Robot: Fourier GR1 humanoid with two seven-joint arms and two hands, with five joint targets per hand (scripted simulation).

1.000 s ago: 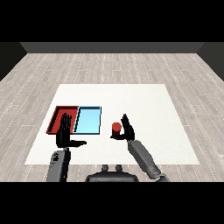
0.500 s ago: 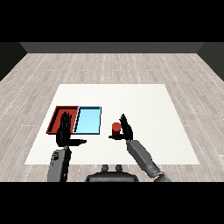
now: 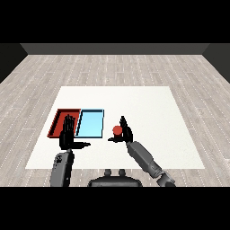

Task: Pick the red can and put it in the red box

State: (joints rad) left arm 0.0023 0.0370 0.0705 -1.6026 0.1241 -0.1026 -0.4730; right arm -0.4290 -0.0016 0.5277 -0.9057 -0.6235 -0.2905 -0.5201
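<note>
the small red cylindrical can (image 3: 117,130) stands on the white table (image 3: 148,112) at frame centre, right of the shallow light blue tray (image 3: 90,123) and red tray (image 3: 59,123); the right hand (image 3: 126,131) has edged closer, fingers straight, touching it; the left hand (image 3: 68,134) stays open over the red tray's near edge

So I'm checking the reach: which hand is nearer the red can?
Right. The right hand is right beside the red can, fingers open around it. The left hand is far off, over the red tray.
</note>
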